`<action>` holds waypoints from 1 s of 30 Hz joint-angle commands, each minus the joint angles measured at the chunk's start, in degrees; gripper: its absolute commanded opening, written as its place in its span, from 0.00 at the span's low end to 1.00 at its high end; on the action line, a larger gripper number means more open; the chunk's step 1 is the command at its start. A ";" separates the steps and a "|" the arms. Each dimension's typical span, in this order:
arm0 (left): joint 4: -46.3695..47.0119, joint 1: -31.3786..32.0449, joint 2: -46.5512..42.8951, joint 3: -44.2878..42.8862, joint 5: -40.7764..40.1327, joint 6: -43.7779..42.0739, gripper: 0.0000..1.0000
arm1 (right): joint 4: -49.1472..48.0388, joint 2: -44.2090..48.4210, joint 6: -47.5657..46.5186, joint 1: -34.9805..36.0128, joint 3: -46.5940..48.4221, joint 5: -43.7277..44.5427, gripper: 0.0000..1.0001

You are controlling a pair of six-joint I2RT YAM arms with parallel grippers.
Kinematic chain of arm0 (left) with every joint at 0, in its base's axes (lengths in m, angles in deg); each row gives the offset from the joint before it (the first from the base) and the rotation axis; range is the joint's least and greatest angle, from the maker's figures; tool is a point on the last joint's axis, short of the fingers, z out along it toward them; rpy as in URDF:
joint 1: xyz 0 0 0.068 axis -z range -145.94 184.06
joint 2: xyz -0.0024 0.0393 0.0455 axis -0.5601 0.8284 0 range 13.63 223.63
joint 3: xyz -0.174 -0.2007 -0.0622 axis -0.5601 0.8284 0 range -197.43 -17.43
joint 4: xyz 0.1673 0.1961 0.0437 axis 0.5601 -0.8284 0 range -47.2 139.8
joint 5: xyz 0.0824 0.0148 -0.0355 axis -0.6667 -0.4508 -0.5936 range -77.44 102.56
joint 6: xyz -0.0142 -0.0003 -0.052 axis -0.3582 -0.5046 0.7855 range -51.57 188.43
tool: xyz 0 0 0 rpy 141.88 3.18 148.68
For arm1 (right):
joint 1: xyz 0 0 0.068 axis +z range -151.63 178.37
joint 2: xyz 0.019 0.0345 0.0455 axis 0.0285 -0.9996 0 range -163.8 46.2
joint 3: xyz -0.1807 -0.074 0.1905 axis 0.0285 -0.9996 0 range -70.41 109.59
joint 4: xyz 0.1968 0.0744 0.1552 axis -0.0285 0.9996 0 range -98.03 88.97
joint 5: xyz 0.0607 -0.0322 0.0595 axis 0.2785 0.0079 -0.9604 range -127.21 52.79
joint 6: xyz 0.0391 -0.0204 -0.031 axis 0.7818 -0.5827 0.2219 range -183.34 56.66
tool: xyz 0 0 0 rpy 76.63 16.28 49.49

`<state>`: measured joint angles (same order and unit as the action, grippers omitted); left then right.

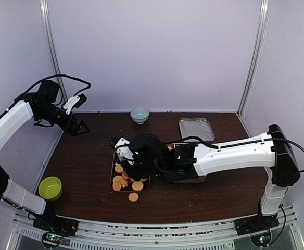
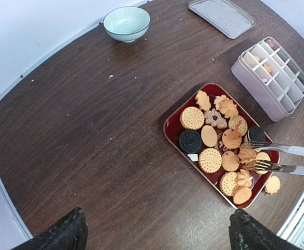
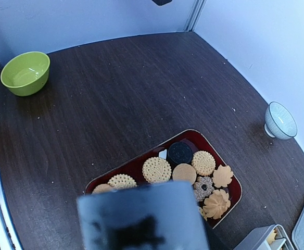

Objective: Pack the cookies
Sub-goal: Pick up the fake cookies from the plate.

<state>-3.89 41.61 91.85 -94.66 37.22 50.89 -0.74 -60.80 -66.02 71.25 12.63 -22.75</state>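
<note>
Assorted cookies [image 3: 156, 169] lie on a red tray [image 3: 236, 188].

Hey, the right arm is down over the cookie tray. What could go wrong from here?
1. The cookies overlap in the red tray, and the right gripper has its fingers apart above them; closing could catch two or flick one out.
2. One stray cookie already lies on the table beside the tray, toward the near edge; a nudge might push it off.
3. The divided box has narrow cells, so a dropped cookie could land on a divider.
</note>
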 commanded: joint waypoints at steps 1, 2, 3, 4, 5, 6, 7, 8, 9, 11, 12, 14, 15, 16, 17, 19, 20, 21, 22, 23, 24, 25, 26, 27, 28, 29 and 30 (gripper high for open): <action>0.59 -0.44 -0.51 0.46 1.17 -0.68 0.98 | -0.77 -0.63 0.44 -0.11 -0.64 0.33 0.38; 0.60 -0.42 -0.52 0.50 1.17 -0.71 0.98 | -0.72 -0.90 0.60 -0.11 -0.64 -0.17 0.38; 0.61 -0.43 -0.61 0.50 1.09 -0.69 0.98 | -0.57 -1.11 0.70 -0.15 -0.53 -0.42 0.39; 0.54 -0.45 -0.61 0.44 1.09 -0.74 0.98 | -0.53 -1.25 0.86 -0.11 -0.51 -0.52 0.39; 0.52 -0.44 -0.63 0.42 1.09 -0.74 0.98 | -0.52 -1.34 0.91 -0.11 -0.52 -0.57 0.39; 0.52 -0.44 -0.69 0.42 1.09 -0.74 0.97 | -0.48 -1.51 0.92 -0.17 -0.58 -0.45 0.39; 0.52 -0.40 -0.74 0.42 1.09 -0.74 0.98 | -0.47 -1.63 0.81 -0.12 -0.67 -0.33 0.39; 0.52 -0.42 -0.70 0.42 1.09 -0.74 0.98 | -0.42 -1.79 0.76 -0.11 -0.69 -0.12 0.39; 0.50 -0.43 -0.70 0.49 1.02 -0.74 0.98 | -0.40 -1.88 0.70 -0.11 -0.81 0.01 0.39; 0.52 -0.44 -0.70 0.55 1.17 -0.74 0.98 | -0.50 -2.15 0.66 -0.26 -1.01 0.17 0.39; 0.51 -0.48 -0.74 0.59 1.17 -0.75 0.98 | -0.50 -2.33 0.70 -0.35 -1.12 0.19 0.39; 0.47 -0.43 -0.70 0.59 1.16 -0.75 0.98 | -0.45 -2.72 1.06 -0.65 -1.21 0.21 0.39; 0.39 -0.48 -0.76 0.51 1.17 -0.70 0.97 | -0.58 -2.77 1.35 -0.85 -1.28 0.14 0.39; 0.35 -0.44 -0.92 0.50 1.44 -0.72 0.98 | -0.70 -2.77 1.77 -1.08 -1.61 0.00 0.39; 0.34 -0.43 -1.14 0.50 1.71 -0.86 0.98 | -0.82 -2.76 2.05 -1.34 -1.91 -0.20 0.39; 0.42 -0.43 -1.26 0.51 2.03 -0.92 0.98 | -0.88 -2.54 2.49 -1.79 -2.55 -0.68 0.39; 0.43 -0.43 -1.18 0.46 2.05 -0.93 0.98 | -0.96 -2.39 2.58 -1.92 -2.92 -0.94 0.39; 0.39 -0.49 -1.10 0.46 2.05 -0.93 0.98 | -0.99 -2.16 2.61 -2.03 -3.11 -1.12 0.39; 0.42 -0.40 -0.99 0.44 2.10 -0.92 0.98 | -0.93 -2.02 2.59 -2.11 -3.22 -1.22 0.37; 0.37 -0.43 -0.92 0.43 2.18 -0.84 0.98 | -0.77 -1.87 2.51 -2.13 -3.30 -1.26 0.35; 0.40 -0.45 -0.83 0.42 2.34 -0.83 0.98 | -0.56 -1.55 2.47 -2.13 -3.35 -1.27 0.32; 0.37 -0.46 -0.79 0.42 2.52 -0.83 0.98 | -0.63 -1.14 2.42 -2.13 -3.56 -1.22 0.29; 0.40 -0.44 -0.71 0.34 2.69 -0.76 0.98 | -0.80 -0.58 2.41 -2.13 -3.74 -1.21 0.26; 0.42 -0.48 -0.63 0.26 2.79 -0.79 0.98 | -0.84 0.00 2.30 -2.13 -3.84 -1.29 0.24; 0.42 -0.45 -0.57 0.18 2.91 -0.72 0.98 | -0.89 0.56 2.18 -2.13 -3.73 -1.38 0.23; 0.42 -0.46 -0.48 0.11 2.99 -0.66 0.98 | -0.89 1.11 2.01 -2.13 -3.47 -1.31 0.21; 0.36 -0.44 -0.44 0.03 3.04 -0.65 0.98 | -1.12 1.73 1.91 -2.13 -3.13 -1.13 0.20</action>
<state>-4.27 41.61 91.83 -94.64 38.66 50.89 -3.59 -62.20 -63.50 69.68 10.30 -24.65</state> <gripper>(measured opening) 0.976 0.314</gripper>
